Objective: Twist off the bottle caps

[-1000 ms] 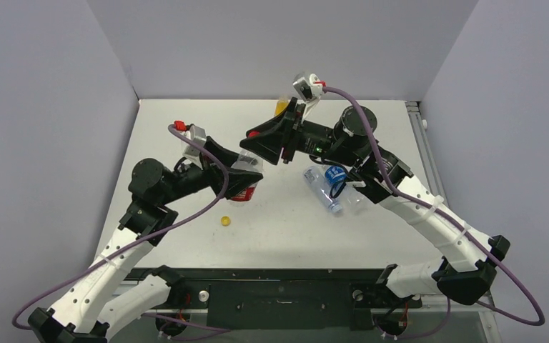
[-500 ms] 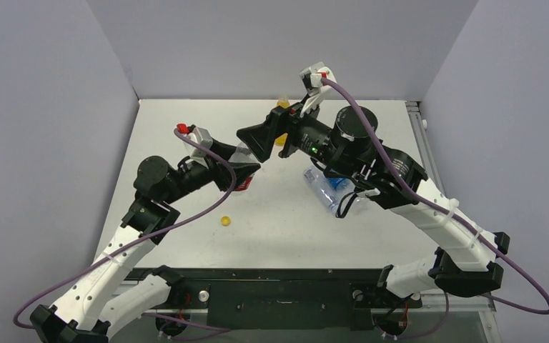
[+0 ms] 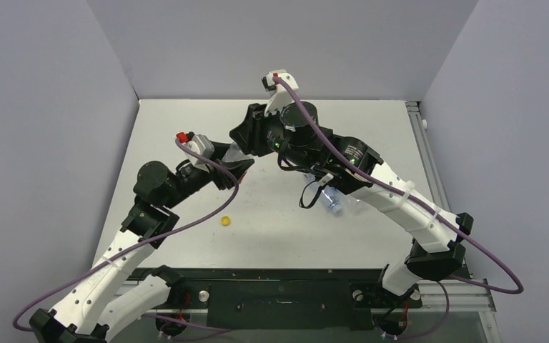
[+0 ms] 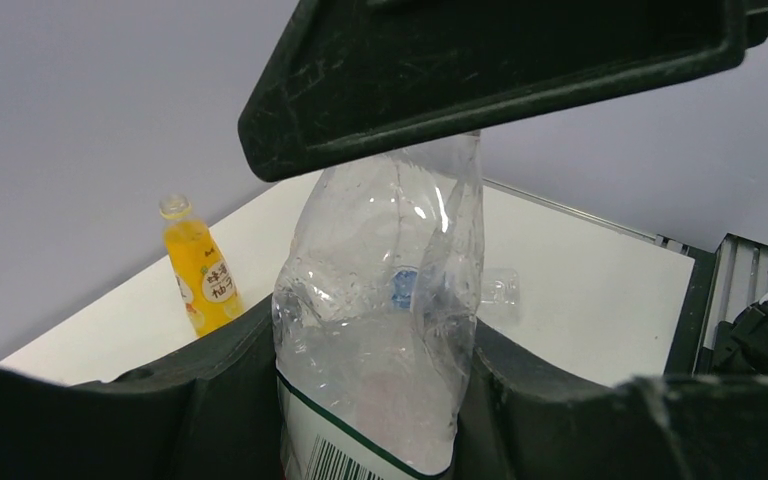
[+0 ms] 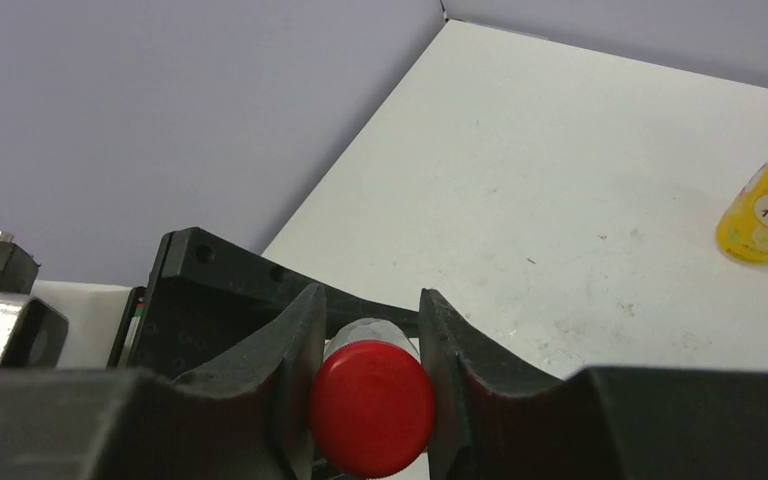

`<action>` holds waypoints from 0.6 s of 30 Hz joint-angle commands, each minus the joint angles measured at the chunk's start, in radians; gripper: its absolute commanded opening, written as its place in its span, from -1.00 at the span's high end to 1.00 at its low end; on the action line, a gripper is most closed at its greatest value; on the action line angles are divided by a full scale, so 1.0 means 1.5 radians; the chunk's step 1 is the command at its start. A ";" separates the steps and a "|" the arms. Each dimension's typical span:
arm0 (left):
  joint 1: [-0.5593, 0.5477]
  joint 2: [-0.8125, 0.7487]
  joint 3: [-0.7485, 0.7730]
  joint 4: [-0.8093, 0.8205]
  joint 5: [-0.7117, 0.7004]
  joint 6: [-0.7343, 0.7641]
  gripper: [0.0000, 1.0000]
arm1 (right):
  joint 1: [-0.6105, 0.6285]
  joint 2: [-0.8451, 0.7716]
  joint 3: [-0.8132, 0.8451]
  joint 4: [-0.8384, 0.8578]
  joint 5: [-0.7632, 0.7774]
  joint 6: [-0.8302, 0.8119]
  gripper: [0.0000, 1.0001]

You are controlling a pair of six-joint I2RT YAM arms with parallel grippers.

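Where the two arms meet over the far middle of the worktop [image 3: 293,236], the right claw [image 5: 368,330] is clenched on the red cap [image 5: 371,408]. One finger presses each side of it, and the cap's flat top faces the right wrist camera. The cap sits on the neck of a clear bottle [image 4: 380,300], which stands roughly upright with crumpled walls and a white barcode label low on its body. The left claw [image 4: 375,410] grasps this bottle around its lower body, with a dark finger pressed against each flank. From the left wrist, the right claw's black housing crosses the top of the view and hides the bottle's neck. In the top view the left claw [image 3: 237,168] sits at about 7 o'clock of the right claw [image 3: 246,137], just beside it. The yellow-orange juice bottle [image 4: 200,268] stands upright near the back wall, at 9 o'clock of the held bottle in the left wrist view and at 2 o'clock of the red cap in the right wrist view [image 5: 763,210]. Its mouth is bare. The small yellow cap [image 3: 224,221] lies alone on the worktop at 6 o'clock of the left claw, well apart from it. A blue-labelled clear bottle [image 3: 332,199] lies on its side under the right forearm, at 4 o'clock of the claws.
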 commanded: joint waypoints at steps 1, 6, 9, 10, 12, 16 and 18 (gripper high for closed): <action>0.001 -0.019 0.000 0.034 -0.019 0.017 0.63 | 0.001 -0.026 0.023 0.019 0.006 0.012 0.67; 0.001 -0.019 -0.003 0.030 -0.011 -0.011 0.62 | -0.001 -0.068 -0.015 0.054 -0.026 -0.035 0.83; 0.001 -0.013 0.003 0.017 0.004 -0.080 0.62 | -0.012 -0.107 -0.036 0.087 -0.101 -0.083 0.93; 0.001 -0.010 0.004 0.008 0.015 -0.097 0.62 | -0.023 -0.115 -0.052 0.104 -0.122 -0.100 0.96; 0.002 -0.009 0.007 0.008 0.056 -0.147 0.62 | -0.048 -0.143 -0.080 0.134 -0.195 -0.114 1.00; 0.002 -0.006 0.013 0.028 0.161 -0.245 0.63 | -0.116 -0.200 -0.163 0.245 -0.395 -0.097 1.00; 0.002 -0.001 0.021 0.036 0.208 -0.291 0.63 | -0.143 -0.229 -0.207 0.307 -0.486 -0.084 1.00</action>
